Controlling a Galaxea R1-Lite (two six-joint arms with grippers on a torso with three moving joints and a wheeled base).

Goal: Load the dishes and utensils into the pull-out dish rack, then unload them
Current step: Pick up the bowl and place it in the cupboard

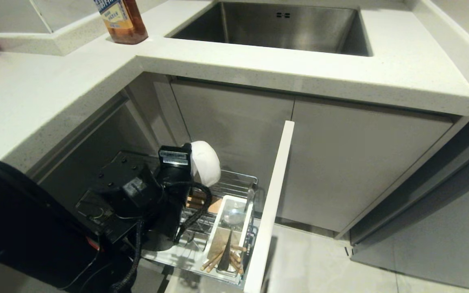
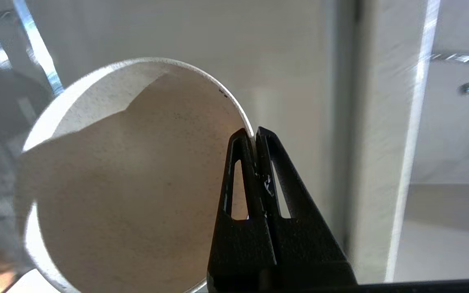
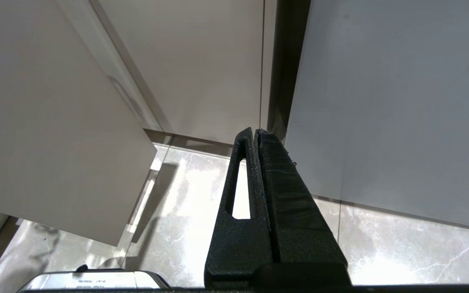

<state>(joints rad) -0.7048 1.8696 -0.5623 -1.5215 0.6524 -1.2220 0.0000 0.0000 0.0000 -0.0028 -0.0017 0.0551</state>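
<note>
Cream-white bowl: held on edge above pull-out dish rack, hollow facing the wrist camera. Rim pinched between fingers of left gripper, clamped tight; body extending to one side. Right gripper: fingers together, empty, over floor.

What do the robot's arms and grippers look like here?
Left arm: black, blocky, looped black cables, a white label near the wrist. Left gripper and right gripper: matte black, textured, tapering fingers with slotted cut-outs.
</note>
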